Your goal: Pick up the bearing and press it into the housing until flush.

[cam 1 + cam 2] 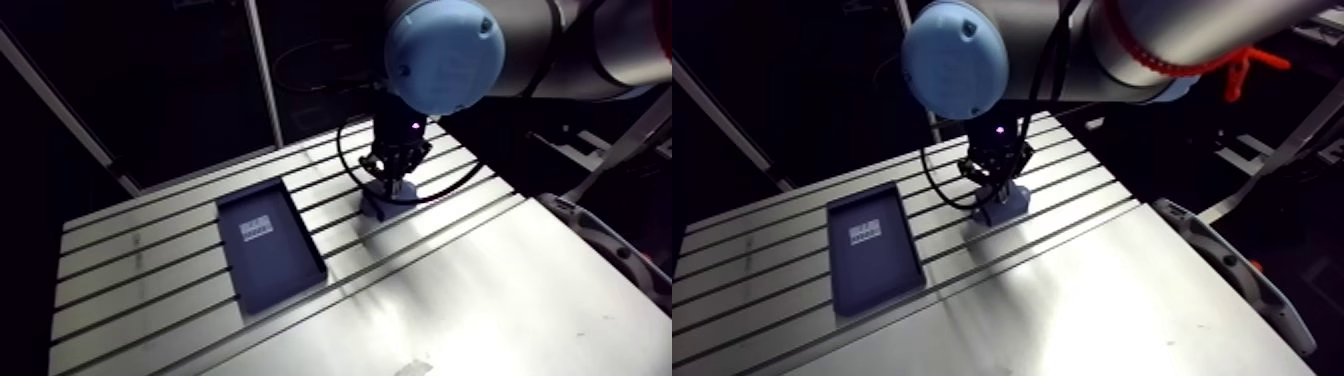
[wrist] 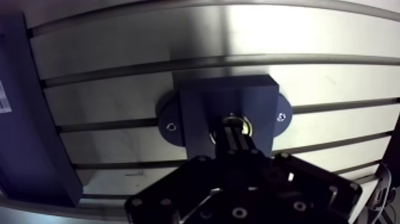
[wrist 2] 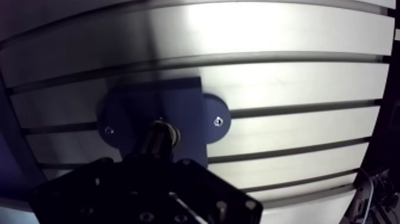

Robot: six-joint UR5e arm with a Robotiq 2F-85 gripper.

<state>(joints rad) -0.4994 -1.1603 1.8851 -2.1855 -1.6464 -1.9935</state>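
A slotted metal table [image 1: 480, 290] holds a dark tray [image 1: 275, 265] on the left and a blue housing [image 2: 202, 107] to its right. The gripper [image 2: 236, 136], fingers drawn close together, stands straight above the bearing [image 2: 244, 123], a metal ring sitting at the housing's hole, directly under the fingertips.

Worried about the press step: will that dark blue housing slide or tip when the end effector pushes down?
It probably won't slide: the housing has side ears with screws, so it looks fastened to the slotted table. Tipping seems unlikely, since it's a low block sitting flat.
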